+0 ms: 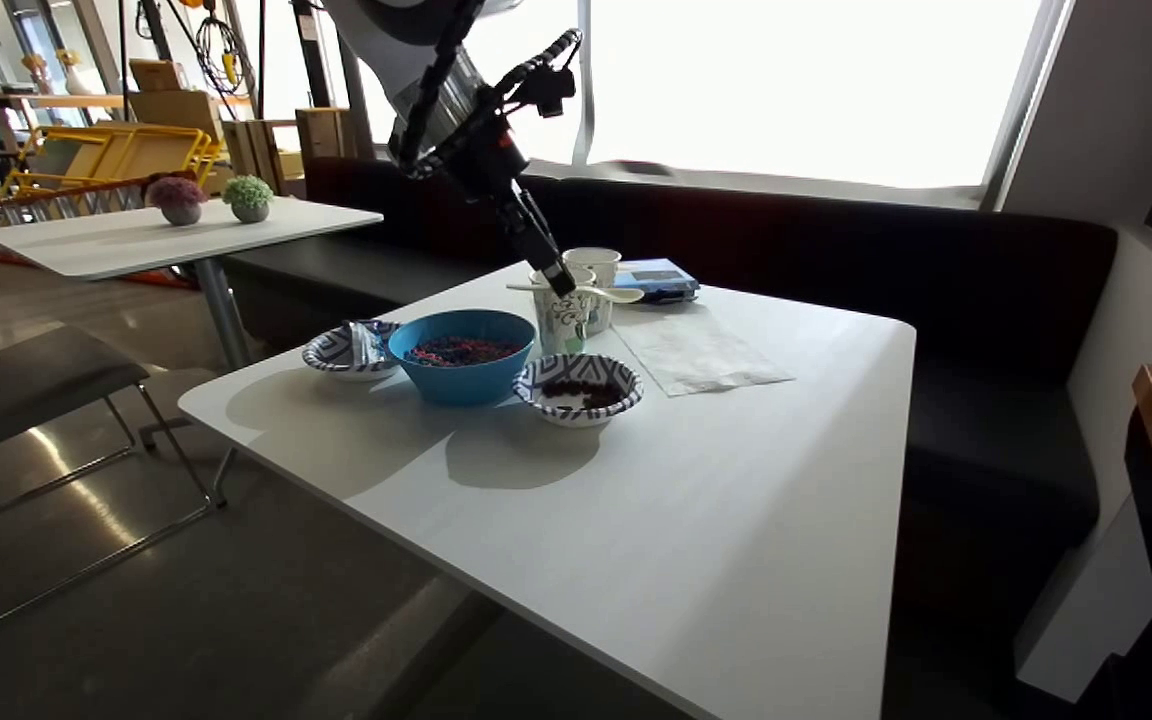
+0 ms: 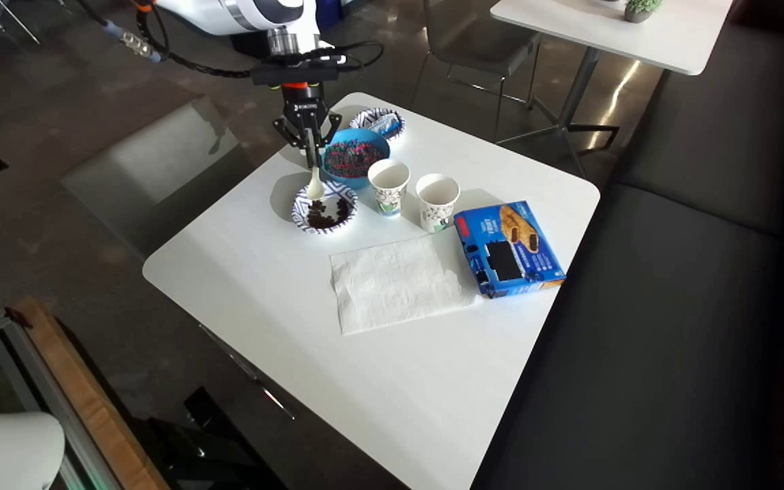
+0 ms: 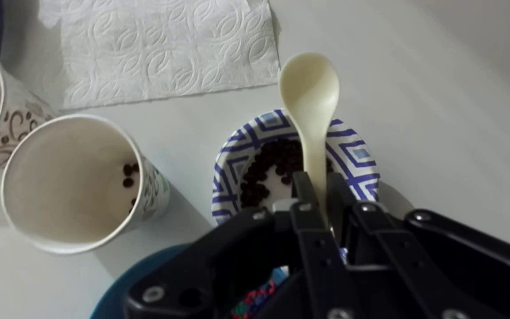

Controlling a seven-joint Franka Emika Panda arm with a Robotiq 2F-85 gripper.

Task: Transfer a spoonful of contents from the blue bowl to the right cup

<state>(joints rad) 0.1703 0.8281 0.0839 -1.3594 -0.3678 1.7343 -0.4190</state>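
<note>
My gripper (image 1: pixel 566 284) is shut on a cream spoon (image 3: pixel 309 84), holding it over a patterned paper bowl (image 3: pixel 228 188) of dark beads. The spoon's scoop looks empty. The gripper also shows in an exterior view (image 2: pixel 312 158). The blue bowl (image 1: pixel 461 384), full of red, blue and green bits, stands beside the paper bowl; in the wrist view the fingers mostly hide it (image 3: pixel 120 290). Two paper cups stand upright side by side. The cup nearer the blue bowl (image 2: pixel 390 187) holds a few dark beads (image 3: pixel 128 182). The farther cup (image 2: pixel 437 201) is cut off in the wrist view.
Another patterned bowl (image 1: pixel 321 355) with a packet (image 2: pixel 385 124) stands behind the blue bowl. A white paper towel (image 2: pixel 399 286) lies near the cups. A blue box (image 2: pixel 511 248) lies beside it. The table (image 1: pixel 716 520) ends at a dark bench (image 2: pixel 691 306).
</note>
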